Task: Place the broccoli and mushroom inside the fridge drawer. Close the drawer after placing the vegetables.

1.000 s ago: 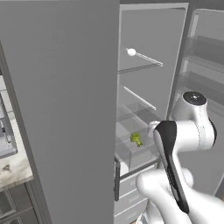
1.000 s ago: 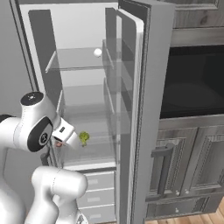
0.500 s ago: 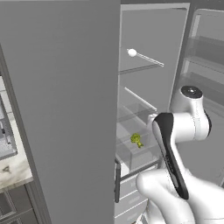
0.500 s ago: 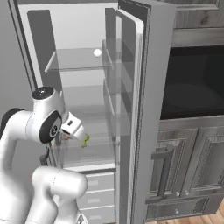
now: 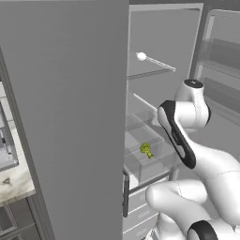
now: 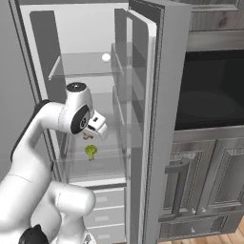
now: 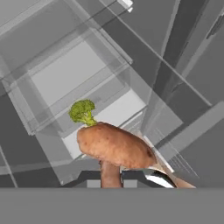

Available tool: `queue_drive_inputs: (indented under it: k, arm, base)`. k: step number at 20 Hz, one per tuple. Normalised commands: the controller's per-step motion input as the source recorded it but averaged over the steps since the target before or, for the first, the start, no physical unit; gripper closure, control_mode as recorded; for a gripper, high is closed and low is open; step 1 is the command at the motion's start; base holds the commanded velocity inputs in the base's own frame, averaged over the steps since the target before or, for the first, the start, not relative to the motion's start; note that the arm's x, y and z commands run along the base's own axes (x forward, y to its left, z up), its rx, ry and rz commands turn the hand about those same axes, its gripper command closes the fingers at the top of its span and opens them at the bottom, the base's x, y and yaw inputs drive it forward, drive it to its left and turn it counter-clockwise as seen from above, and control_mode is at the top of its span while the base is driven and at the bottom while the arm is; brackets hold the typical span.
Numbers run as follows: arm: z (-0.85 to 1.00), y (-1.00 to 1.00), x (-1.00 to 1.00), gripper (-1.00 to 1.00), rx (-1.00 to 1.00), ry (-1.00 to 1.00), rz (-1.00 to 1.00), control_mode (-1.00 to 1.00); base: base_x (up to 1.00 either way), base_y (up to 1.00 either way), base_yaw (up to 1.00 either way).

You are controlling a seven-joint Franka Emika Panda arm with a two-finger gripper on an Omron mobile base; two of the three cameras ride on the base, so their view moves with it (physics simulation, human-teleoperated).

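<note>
**Mushroom in the jaws, hanging over the open fridge drawer**

I have the jaws closed on the mushroom (image 7: pixel 114 148): in the hand view its brown cap sits squarely in front of the camera with the stem running down toward the fingers, so I read it as held by the stem, though the fingertips themselves are hidden behind it. In the right base view the gripper (image 6: pixel 89 135) sits just under the white hand, with a small reddish speck below it that I take for the same mushroom.

Just past the cap, at about 11 o'clock from it in the hand view, lies the broccoli (image 7: pixel 82 112), already on the floor of the fridge drawer (image 7: pixel 65 76). The right base view agrees: the broccoli (image 6: pixel 90 152) is at 6 o'clock from the gripper, inside the clear bin (image 6: pixel 112 164), which stands pulled out of the fridge. From the left base view the floret (image 5: pixel 146 150) shows through the translucent wall (image 5: pixel 140 166), with the arm to the right of it.

I judge the first vegetable done and the second mid-delivery. Next I'd lower the hand until the mushroom is inside the bin walls, beside the broccoli rather than on it, then open the jaws. After that the drawer front needs a push home.
</note>
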Motion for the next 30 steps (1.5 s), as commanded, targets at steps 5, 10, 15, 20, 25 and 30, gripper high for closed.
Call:
queue_drive_inputs:
  k: [5,10,15,20,25,30]
  arm:
    - [-0.45,-0.05,0.52,1.00,0.00,0.01,0.06,-1.00]
    - [-0.60,0.00,0.27,1.00,0.00,0.00,0.07,-1.00]
    - [-0.66,0.00,0.00,1.00,0.00,0.00,0.09,-1.00]
    - [-0.56,0.00,0.05,1.00,0.00,0.00,0.06,-1.00]
    - [-0.47,0.00,0.02,1.00,0.00,0.02,0.06,-1.00]
    - [-0.36,0.00,-0.03,1.00,0.00,0.03,0.06,-1.00]
  base:
    - [0.00,0.00,0.00]
    - [0.00,0.00,0.00]
    - [0.00,0.00,0.00]
    - [0.00,0.00,0.00]
    - [0.00,0.00,0.00]
    - [0.00,0.00,0.00]
